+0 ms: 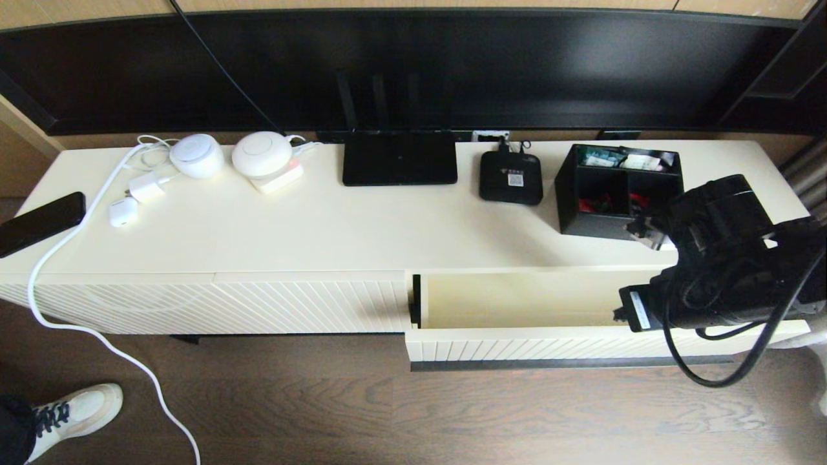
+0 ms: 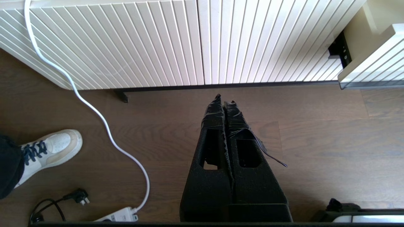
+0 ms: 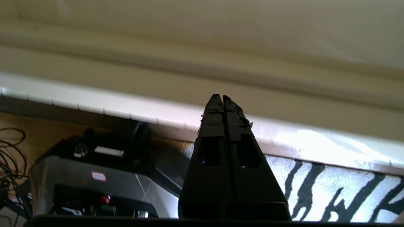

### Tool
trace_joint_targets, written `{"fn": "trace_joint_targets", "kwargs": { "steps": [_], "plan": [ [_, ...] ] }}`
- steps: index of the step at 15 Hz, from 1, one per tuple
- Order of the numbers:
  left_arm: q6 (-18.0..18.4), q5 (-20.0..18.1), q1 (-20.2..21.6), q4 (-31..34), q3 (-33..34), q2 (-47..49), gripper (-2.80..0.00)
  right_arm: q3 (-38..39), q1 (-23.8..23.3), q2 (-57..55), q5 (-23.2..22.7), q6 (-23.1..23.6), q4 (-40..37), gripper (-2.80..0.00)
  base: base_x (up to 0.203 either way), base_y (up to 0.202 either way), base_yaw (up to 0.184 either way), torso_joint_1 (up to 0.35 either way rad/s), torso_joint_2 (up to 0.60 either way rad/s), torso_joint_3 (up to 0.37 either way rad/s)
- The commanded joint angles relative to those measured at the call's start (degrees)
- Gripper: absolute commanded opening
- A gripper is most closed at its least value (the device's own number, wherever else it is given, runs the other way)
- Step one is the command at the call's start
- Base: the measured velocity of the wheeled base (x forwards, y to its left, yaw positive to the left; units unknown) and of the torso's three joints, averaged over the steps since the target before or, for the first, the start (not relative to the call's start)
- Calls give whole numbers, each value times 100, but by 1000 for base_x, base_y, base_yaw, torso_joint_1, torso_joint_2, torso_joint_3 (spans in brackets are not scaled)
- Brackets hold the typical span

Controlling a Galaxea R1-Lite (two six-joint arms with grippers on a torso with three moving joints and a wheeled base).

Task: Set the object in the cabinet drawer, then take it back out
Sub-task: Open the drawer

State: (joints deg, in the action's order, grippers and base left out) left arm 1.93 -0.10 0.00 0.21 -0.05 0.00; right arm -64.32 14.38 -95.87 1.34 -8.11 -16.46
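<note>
Drawer (image 1: 517,300) pulled open, nothing inside yet. Organizer box (image 1: 617,190) on bench top (image 1: 323,226), beyond right pincer (image 3: 222,97), untouched. Right pincer together, holding nothing, over middle of drawer's front. Left pincer (image 2: 223,99) together, parked low above floor. Placing and retrieval both left.

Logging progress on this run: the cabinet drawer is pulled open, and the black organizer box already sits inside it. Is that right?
Not quite. The cabinet drawer is pulled open, but the head view shows its interior bare; the black organizer box stands on the cabinet top, beside the small set-top box. The right gripper, fingers shut, is at the drawer's front edge.
</note>
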Motion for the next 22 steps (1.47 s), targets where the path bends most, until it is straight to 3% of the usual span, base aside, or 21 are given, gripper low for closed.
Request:
{"fn": "trace_joint_targets", "kwargs": {
  "steps": [1, 12, 17, 22],
  "plan": [
    [1, 1, 0, -2, -3, 1, -280, -305, 3, -364, 6, -22, -7, -280, 0, 0, 0, 0, 0, 0],
    [1, 1, 0, -3, -4, 9, -280, -722, -15, -866, 33, -6, -28, -280, 0, 0, 0, 0, 0, 0],
    [1, 1, 0, 3, -3, 9, -280, -877, 19, -686, 461, 55, -1264, -280, 0, 0, 0, 0, 0, 0],
    [1, 1, 0, 4, 4, 3, -280, -443, 147, -518, 429, -32, -1316, -280, 0, 0, 0, 0, 0, 0]
  ]
}}
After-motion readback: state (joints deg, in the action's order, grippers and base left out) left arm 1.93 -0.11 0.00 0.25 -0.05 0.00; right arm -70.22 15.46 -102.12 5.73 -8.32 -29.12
